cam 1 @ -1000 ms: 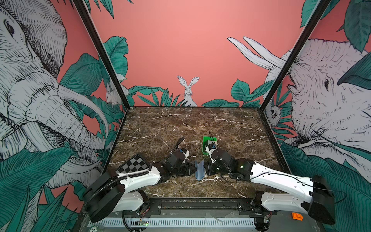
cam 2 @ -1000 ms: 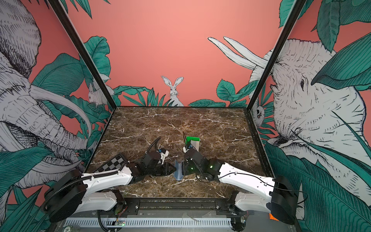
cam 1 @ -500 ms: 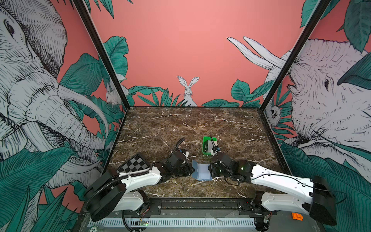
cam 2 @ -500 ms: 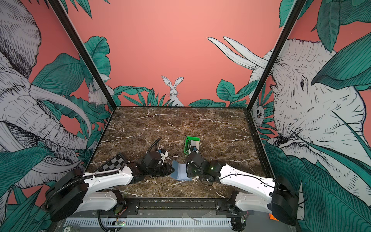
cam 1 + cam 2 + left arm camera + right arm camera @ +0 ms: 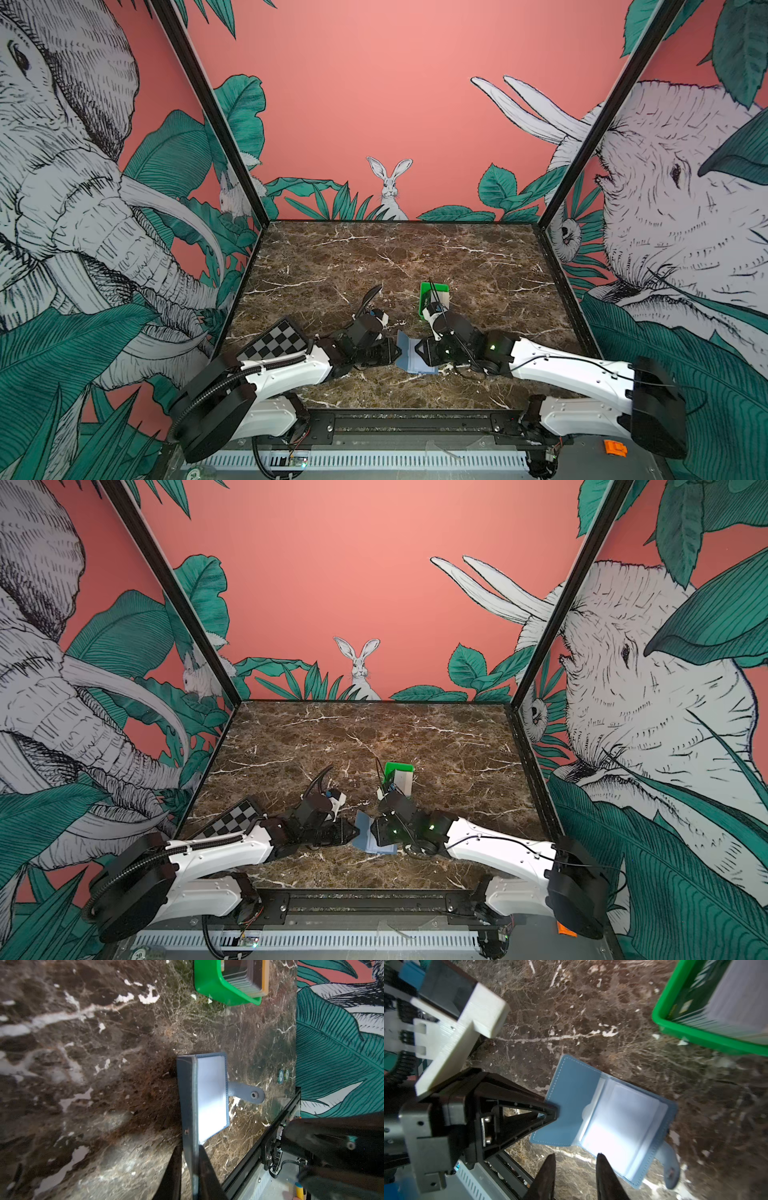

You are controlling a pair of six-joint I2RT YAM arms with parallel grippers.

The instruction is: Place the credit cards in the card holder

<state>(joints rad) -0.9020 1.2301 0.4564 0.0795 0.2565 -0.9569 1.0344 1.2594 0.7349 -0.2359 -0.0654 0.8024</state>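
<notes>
Two sets of jaws meet low over the near part of the table [image 5: 374,257], and between them lies the card holder [image 5: 411,357] [image 5: 370,834] – a small slate-blue wallet, spread open. One half lies flat on the marble with its clear plastic pockets [image 5: 623,1122] facing up. They glare white under the light, so I cannot tell whether anything is inside. The other cover [image 5: 571,1105] is lifted off the table, standing up from the fold. Pale stitching runs round the blue edges, and a rounded snap tab [image 5: 247,1095] sticks out from the outer edge of the flat half.

The left jaws are closed on the raised cover, pinching its free edge and holding it up. The right jaws stand a little apart with nothing between them – only marble shows through the gap – just beside the holder's near edge.

The credit cards [image 5: 403,781] [image 5: 726,1001] sit stacked in a small green tray [image 5: 428,286] [image 5: 209,987] farther back on the table, near the holder but apart from it, with a pale card face showing
</notes>
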